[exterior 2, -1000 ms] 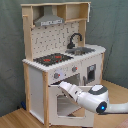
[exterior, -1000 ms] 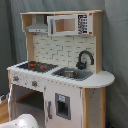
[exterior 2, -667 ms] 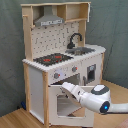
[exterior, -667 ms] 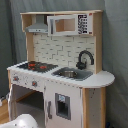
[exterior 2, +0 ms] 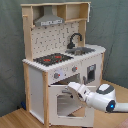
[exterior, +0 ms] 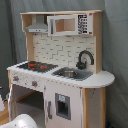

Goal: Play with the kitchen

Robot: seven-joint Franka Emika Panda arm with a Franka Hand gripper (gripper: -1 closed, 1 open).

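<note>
- The kitchen fills the middle of both exterior views, standing upright on a wooden floor before a grey backdrop.
- In the second exterior view its stovetop sits left of centre, with the sink and black faucet to the right and the grey hood at upper left.
- In the first exterior view the stovetop lies at mid-left, the faucet at mid-right, and a windowed cabinet sits up top.
- The oven door in the lower centre of the second exterior view is the part that matters now: the gripper is at its upper edge, just below the knobs.
- Against the pictures from a second ago, the arm has crept a little to the right, staying at the door's top rail.
- We judge this to be a reach for the door's handle, so closing the open oven looks like the step in hand; the door itself has not visibly moved.
- The hand holds nothing, but we cannot tell whether it is open or closed; it shows only as a pale shape against the white door.
- In the first exterior view, only a white rounded part of the robot shows at the bottom left.
</note>
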